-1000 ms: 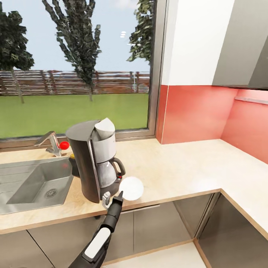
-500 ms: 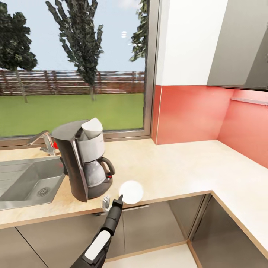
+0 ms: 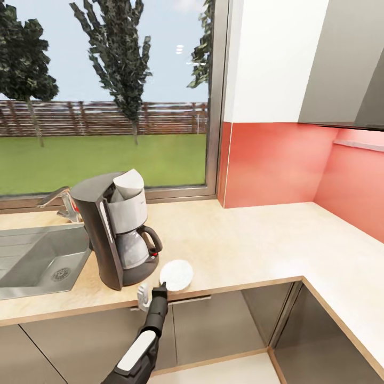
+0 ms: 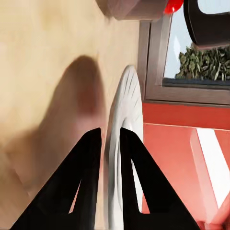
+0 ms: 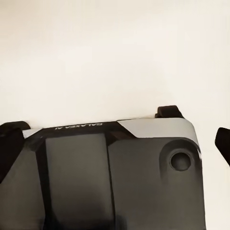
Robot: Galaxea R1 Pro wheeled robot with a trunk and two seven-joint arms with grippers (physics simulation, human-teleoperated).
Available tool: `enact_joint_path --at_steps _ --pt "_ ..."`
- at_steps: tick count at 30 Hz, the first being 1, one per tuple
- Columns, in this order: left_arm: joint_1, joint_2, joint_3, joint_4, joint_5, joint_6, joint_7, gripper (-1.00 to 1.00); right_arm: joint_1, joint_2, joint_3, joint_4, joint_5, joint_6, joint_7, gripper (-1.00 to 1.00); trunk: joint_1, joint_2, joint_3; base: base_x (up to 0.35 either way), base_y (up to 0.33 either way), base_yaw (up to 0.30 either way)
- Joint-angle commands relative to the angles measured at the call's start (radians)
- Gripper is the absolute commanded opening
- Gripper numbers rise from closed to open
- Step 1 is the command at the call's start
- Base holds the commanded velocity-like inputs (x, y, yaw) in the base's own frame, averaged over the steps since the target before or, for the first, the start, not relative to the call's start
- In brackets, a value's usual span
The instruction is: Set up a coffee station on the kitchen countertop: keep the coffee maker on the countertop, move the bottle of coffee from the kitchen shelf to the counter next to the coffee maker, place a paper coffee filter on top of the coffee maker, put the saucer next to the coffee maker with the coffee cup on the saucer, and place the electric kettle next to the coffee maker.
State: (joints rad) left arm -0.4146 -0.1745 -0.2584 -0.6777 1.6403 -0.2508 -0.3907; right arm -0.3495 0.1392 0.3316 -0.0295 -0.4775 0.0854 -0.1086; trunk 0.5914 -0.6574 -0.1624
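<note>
The coffee maker [image 3: 112, 234] stands on the kitchen countertop [image 3: 250, 245] to the right of the sink, with its glass carafe in place. A white paper coffee filter [image 3: 130, 182] sits in its top. The white saucer [image 3: 178, 272] is tilted low over the counter just right of the machine's base. My left gripper [image 3: 161, 286] is shut on its near rim. In the left wrist view both black fingers [image 4: 91, 158] pinch the saucer [image 4: 125, 120] edge-on; I cannot tell whether it touches the counter. My right gripper [image 5: 119, 125] is spread wide in front of the robot's own body.
A steel sink [image 3: 37, 261] and tap [image 3: 61, 205] lie left of the coffee maker. A window runs behind them, and a red backsplash [image 3: 277, 160] follows the corner. The worktop turns toward me at the right. Grey cabinet fronts [image 3: 224, 320] sit below the counter edge.
The head view has shifted, so the coffee maker sits further left in the picture. My left gripper has lowered the saucer and tipped it flatter, closer to the machine's base.
</note>
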Motion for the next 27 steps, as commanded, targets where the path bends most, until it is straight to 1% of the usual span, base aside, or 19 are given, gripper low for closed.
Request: enact_joint_path --at_steps 1,3,4,7,14,19,23,24,27 --pt "-0.001 0.000 -0.005 -0.005 0.007 -0.010 0.000 -1.00 0.000 0.001 0.009 -0.002 -0.006 0.000 -0.005 1.00 0.000 -0.001 -0.002 0.000 0.000 0.000" --pt "-0.001 0.000 -0.006 -0.004 0.007 -0.019 0.001 -1.00 -0.001 0.002 0.011 -0.002 -0.004 0.002 -0.005 1.00 0.000 -0.001 -0.002 0.000 0.000 0.000" --pt "-0.002 0.000 -0.012 -0.004 0.004 -0.012 -0.005 -1.00 0.000 0.005 0.013 -0.002 -0.003 0.004 -0.005 1.00 0.000 -0.001 -0.002 0.000 0.000 0.000" --pt "-0.003 0.000 -0.029 -0.021 -0.009 0.005 0.004 -1.00 0.000 0.006 0.015 -0.001 -0.001 0.005 -0.005 1.00 0.000 -0.001 -0.002 0.000 0.000 0.000" --pt "-0.003 0.000 -0.069 -0.059 -0.037 -0.023 0.030 -1.00 0.000 0.007 0.015 -0.001 -0.001 0.005 -0.005 1.00 0.000 -0.001 -0.002 0.000 0.000 0.000" --pt "-0.003 0.000 -0.068 -0.086 -0.056 -0.047 0.048 -1.00 0.000 0.007 0.016 -0.001 -0.001 0.005 -0.005 1.00 0.000 -0.001 -0.002 0.000 0.000 0.000" --pt "-0.003 0.000 -0.061 -0.108 -0.048 -0.067 0.062 -1.00 0.000 0.007 0.017 -0.001 -0.001 0.005 -0.005 1.00 0.000 -0.001 -0.002 0.000 0.000 0.000" --pt "-0.003 0.000 -0.061 -0.299 -0.047 -0.090 0.450 -1.00 0.000 0.007 0.017 -0.001 -0.001 0.005 -0.005 1.00 0.000 -0.001 -0.002 0.000 0.000 0.000" --pt "-0.003 0.000 -0.059 -0.294 -0.046 -0.090 0.457 -1.00 0.000 0.007 0.017 -0.001 -0.001 0.005 -0.005 1.00 0.000 -0.001 -0.002 0.000 0.000 0.000"
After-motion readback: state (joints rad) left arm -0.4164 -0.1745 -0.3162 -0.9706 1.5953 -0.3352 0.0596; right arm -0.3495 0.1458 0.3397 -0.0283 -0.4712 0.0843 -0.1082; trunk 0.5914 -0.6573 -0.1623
